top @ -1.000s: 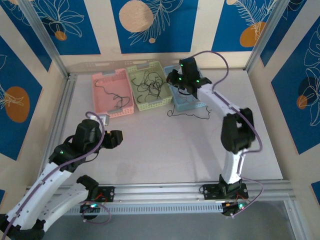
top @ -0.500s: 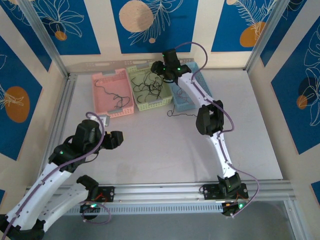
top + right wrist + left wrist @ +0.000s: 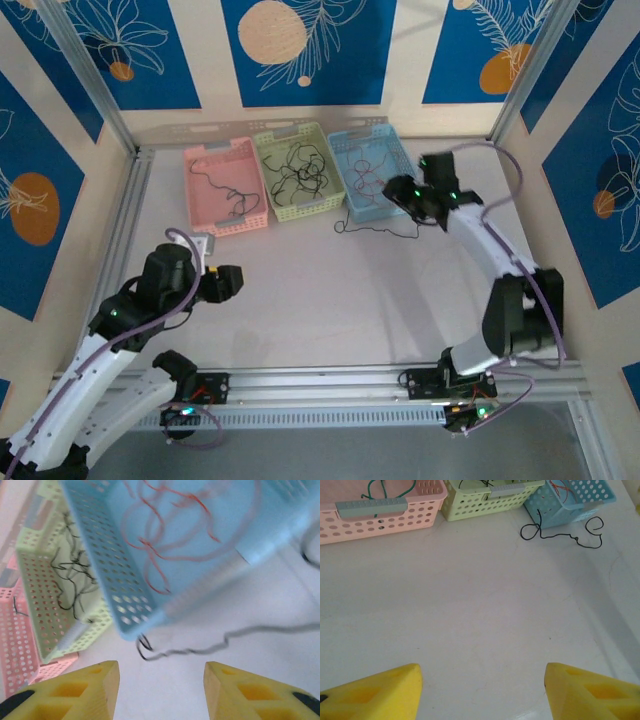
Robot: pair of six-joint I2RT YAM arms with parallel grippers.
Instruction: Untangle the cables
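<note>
**Left side.** The left gripper (image 3: 481, 682) hovered over the white table (image 3: 330, 300), well short of the baskets. Its yellow fingers stood wide apart with nothing between them.

**Baskets.**
- The pink perforated plastic basket (image 3: 192, 170) held a few dark and green thin cables (image 3: 232, 195).
- The pale green perforated basket (image 3: 290, 134) beside it held a loose knot of black wires (image 3: 297, 172).
- The light blue perforated basket (image 3: 362, 135) held red and orange strands (image 3: 165, 545).

**Table.** One thin black cable (image 3: 378, 226) lay curled on the table just in front of the blue basket. Its left end rose against that basket's near wall.

**Right side.** The right gripper (image 3: 405, 191) hung above the near right corner of the blue basket. Its jaws were parted and empty, with the loose black cable below it (this wrist view was blurred).

**Risks noted:**
1. The loose cable lay flat and was very thin, so the fingers might close on nothing or scrape the table.
2. If its left end was caught in a perforation (contact could not be confirmed), a pull could drag or tip the light basket and spill the red strands.
3. The black knot in the green basket would likely lift as one clump if a single wire was seized.
4. The left arm was far from the work, so nothing could brace a basket.
</note>
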